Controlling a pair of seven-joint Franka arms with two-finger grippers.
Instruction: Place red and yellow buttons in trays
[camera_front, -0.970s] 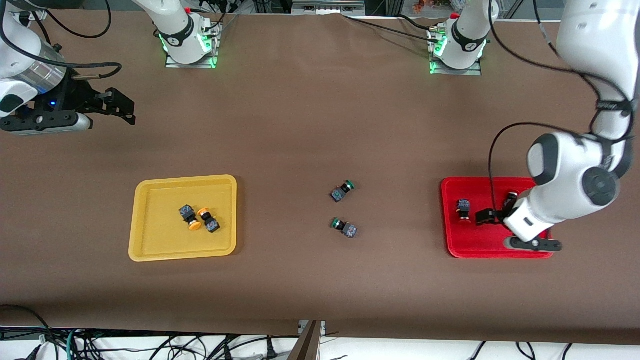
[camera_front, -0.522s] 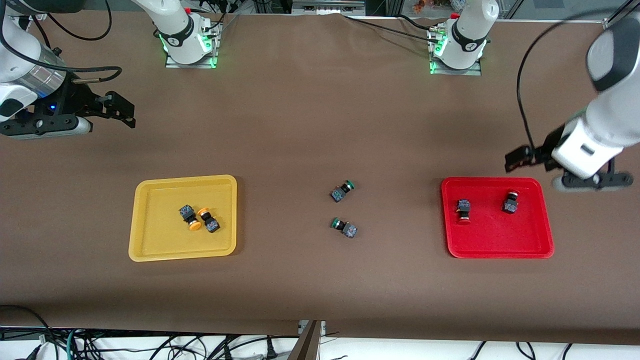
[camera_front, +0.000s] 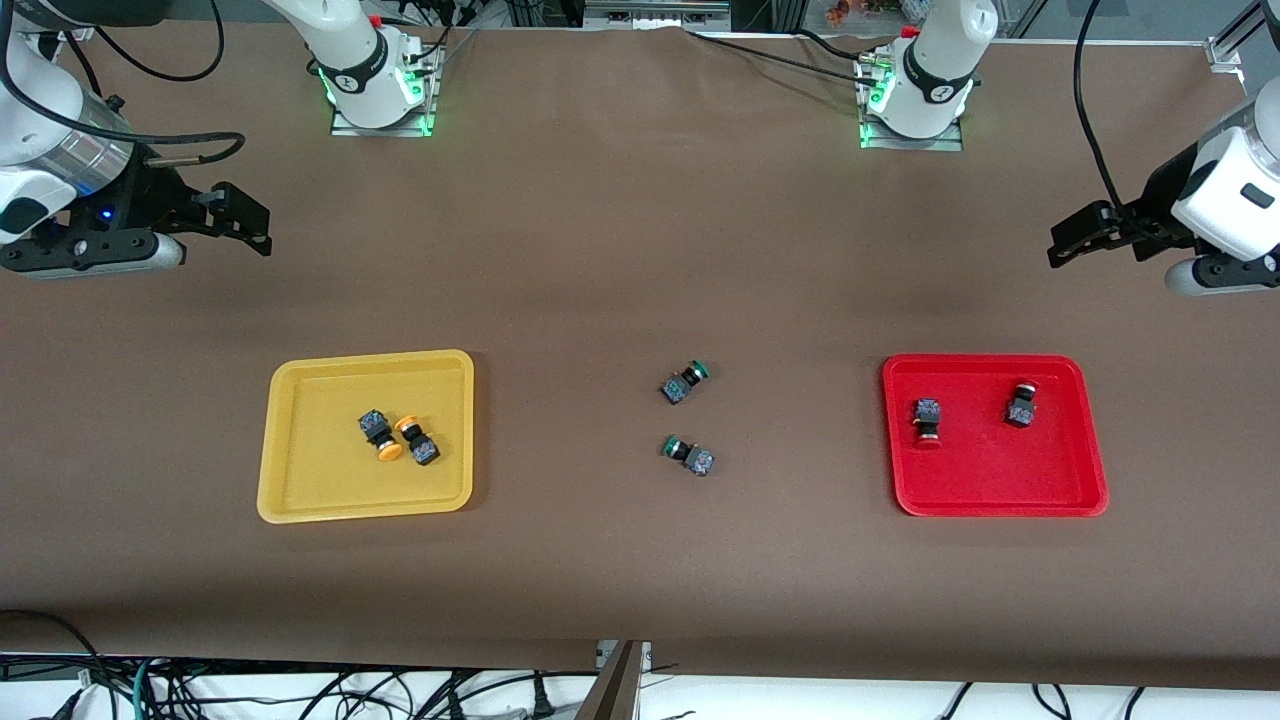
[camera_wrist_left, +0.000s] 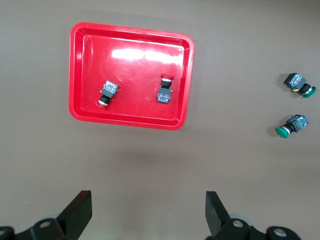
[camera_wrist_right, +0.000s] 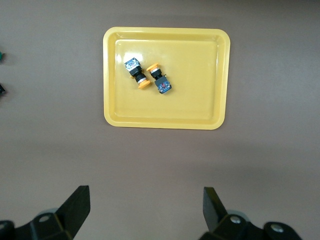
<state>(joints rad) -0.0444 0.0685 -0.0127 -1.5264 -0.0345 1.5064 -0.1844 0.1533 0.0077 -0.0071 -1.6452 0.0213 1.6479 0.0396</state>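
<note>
The red tray (camera_front: 1000, 490) holds two red buttons (camera_front: 926, 418) (camera_front: 1020, 408); they also show in the left wrist view (camera_wrist_left: 106, 93) (camera_wrist_left: 164, 91) in the tray (camera_wrist_left: 80, 107). The yellow tray (camera_front: 300, 490) holds two orange-yellow buttons (camera_front: 379, 435) (camera_front: 417, 441), also in the right wrist view (camera_wrist_right: 136, 71) (camera_wrist_right: 159, 80). My left gripper (camera_front: 1075, 240) is open and empty, raised over bare table at the left arm's end. My right gripper (camera_front: 235, 215) is open and empty, raised over bare table at the right arm's end.
Two green-capped switches (camera_front: 684, 381) (camera_front: 688, 454) lie on the brown table between the trays; they also show in the left wrist view (camera_wrist_left: 299, 84) (camera_wrist_left: 291, 125). Cables hang at the table's near edge.
My left gripper has let go of a red button in the red tray, then risen and pulled back toward the left arm's end. The right arm has not moved.
</note>
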